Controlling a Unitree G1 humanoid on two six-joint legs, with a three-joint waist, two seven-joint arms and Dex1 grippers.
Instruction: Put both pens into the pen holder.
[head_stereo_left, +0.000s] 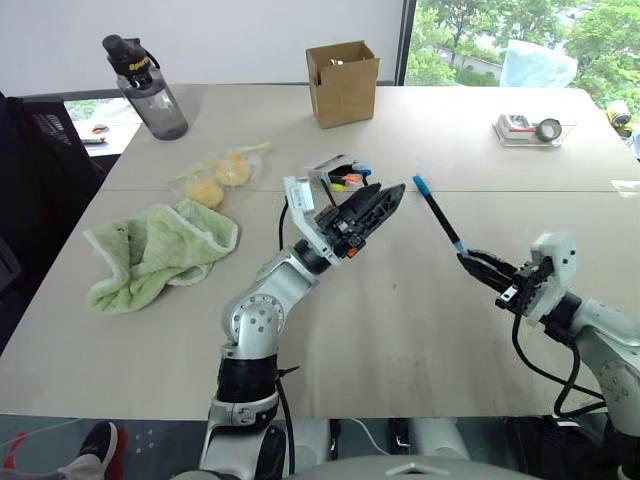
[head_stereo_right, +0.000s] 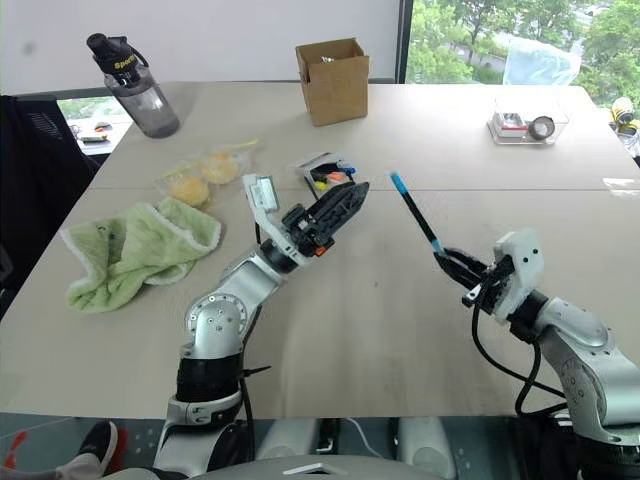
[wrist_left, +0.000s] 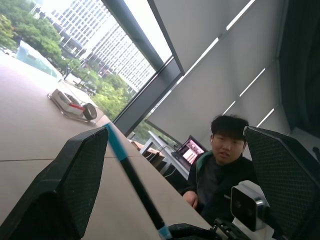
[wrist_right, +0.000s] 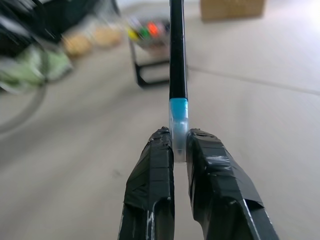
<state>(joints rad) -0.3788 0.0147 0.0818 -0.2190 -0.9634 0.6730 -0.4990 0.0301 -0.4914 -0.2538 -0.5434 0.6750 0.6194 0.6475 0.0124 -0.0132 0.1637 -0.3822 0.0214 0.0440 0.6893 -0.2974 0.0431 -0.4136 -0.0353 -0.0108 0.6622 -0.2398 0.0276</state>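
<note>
Right gripper (wrist_right: 180, 142), nearest the camera, is clamped on the blue-ended pen (head_stereo_left: 438, 216) by its lower end. Left gripper (head_stereo_left: 385, 205) stands spread wide and empty, beside that pen's free tip. Pen holder (head_stereo_left: 342, 178) sits just behind the left gripper; carry the pen over it upright before releasing.

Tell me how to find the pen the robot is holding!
Look at the big pale table, then at the robot's right gripper near its right side. Pinched in those black fingers is a thin black pen slanting up off the table. Its light blue ends set it apart from the short bright markers in the pen holder nearby.
</note>
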